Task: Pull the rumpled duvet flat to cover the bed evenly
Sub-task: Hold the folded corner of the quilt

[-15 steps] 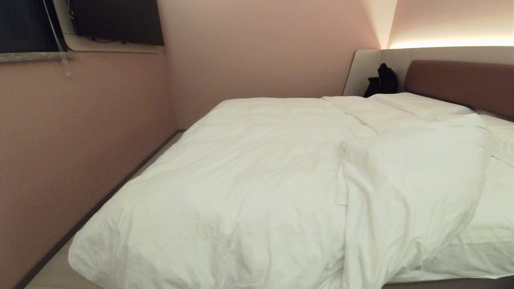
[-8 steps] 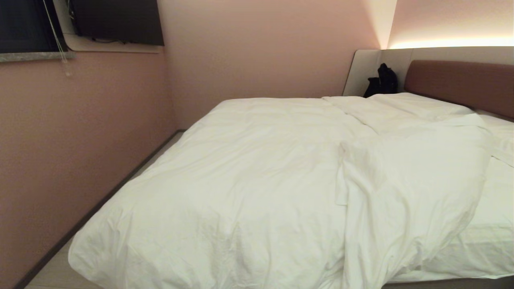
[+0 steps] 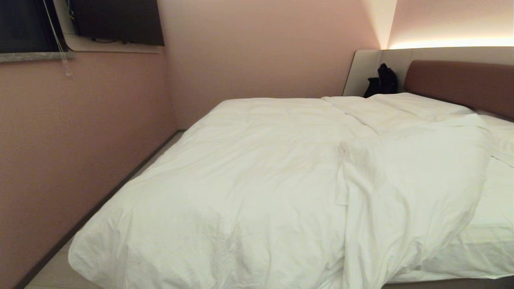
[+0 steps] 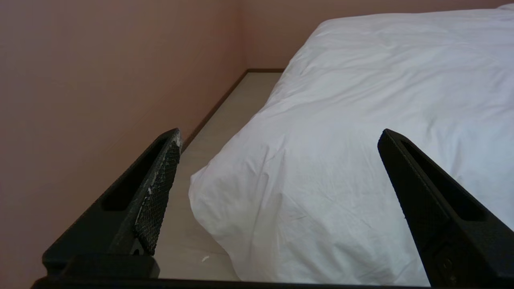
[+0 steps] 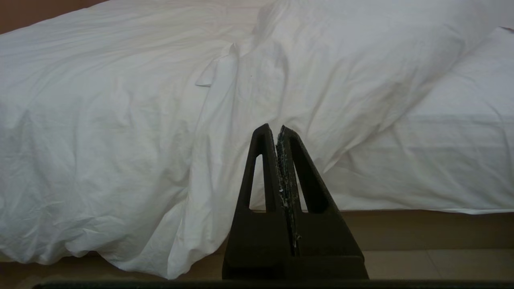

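Duvet [image 3: 241,188] lies rumpled over most of the bed [image 3: 461,284], covering the side nearest the pink wall [image 3: 80,140] and draping over the foot edge, w/ its corner bulging out over the pale floor [image 4: 209,160] at the foot corner on the wall side. On the other side a flap of duvet is folded back on itself, forming a thick ridge [image 3: 401,192] running across the bed to the near side edge; beside it the fitted sheet [image 3: 494,208] is bare along that side edge. White bedding lies at the head end, by the brown headboard [image 3: 461,82]; a small black object [image 3: 381,82] stands in the head corner against the pale surround, can't tell what it is. Left tool [image 4: 279,138] hangs off the foot corner by the wall, fingers [image 4: 160,180] spread wide, pinching nothing, duvet corner seen between them but apart from them. Right tool [image 5: 278,132] is off the near side edge facing the folded ridge, fingers pressed together, nothing between them, not touching the duvet. A dark TV [image 3: 116,22] hangs on the wall.
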